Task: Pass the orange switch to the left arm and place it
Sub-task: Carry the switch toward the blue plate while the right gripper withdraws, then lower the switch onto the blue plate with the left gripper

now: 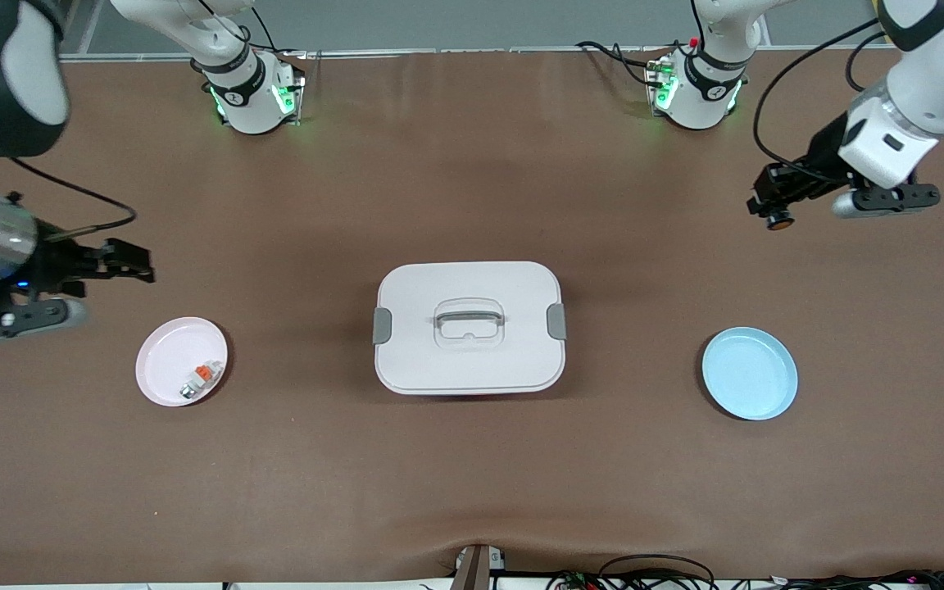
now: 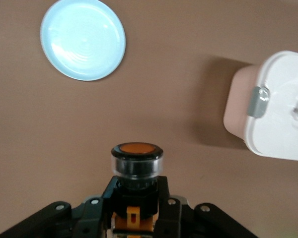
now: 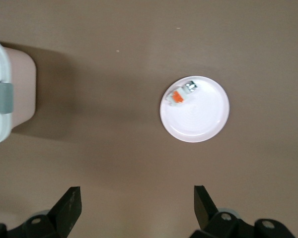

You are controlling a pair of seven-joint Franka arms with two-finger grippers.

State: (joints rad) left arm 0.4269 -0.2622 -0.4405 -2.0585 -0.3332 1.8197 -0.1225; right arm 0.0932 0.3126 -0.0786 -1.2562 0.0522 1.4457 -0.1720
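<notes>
Pink plate (image 1: 162,365) holds white-and-grey part (image 1: 200,380) — blue plate (image 1: 749,373) bare.

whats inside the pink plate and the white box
The pink plate holds one small white-and-grey part with an orange tab. The box is shut by its lid, so its contents are hidden.

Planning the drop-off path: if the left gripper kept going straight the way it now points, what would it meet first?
Probably only bare table. In its wrist view the left gripper, holding the orange switch, aims between the blue plate and the box; depth is uncertain.
</notes>
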